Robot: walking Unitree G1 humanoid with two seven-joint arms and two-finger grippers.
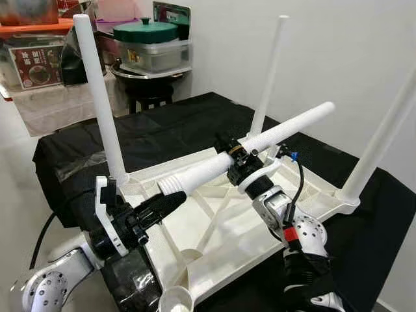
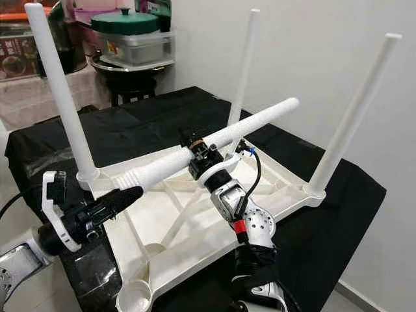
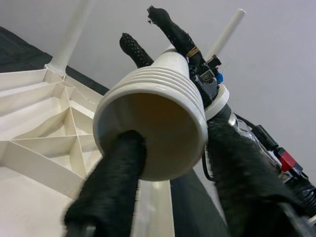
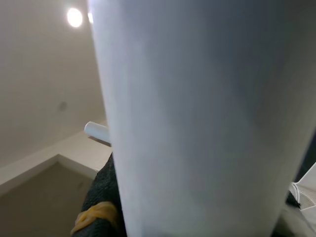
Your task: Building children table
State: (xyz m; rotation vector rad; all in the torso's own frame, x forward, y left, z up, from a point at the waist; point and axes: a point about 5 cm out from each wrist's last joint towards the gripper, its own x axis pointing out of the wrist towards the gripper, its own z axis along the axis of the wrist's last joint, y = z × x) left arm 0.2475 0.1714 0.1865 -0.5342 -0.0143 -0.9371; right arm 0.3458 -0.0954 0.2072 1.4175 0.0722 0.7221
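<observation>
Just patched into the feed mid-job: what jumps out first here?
An upturned white table top lies on a black-covered surface with three white legs standing up from its corners. Above its middle, the fourth leg is held nearly level: the right gripper is clamped around its shaft, while the left gripper meets its ribbed open end, one finger inside the opening. An empty socket waits at the near corner.

Loose table leg: white, ribbed threaded end. Upturned tabletop: cream-white, 3 white legs fitted. Cloth beneath: black. Gripper fingers: black. Pot lid beyond: dark green. Wall: white.
</observation>
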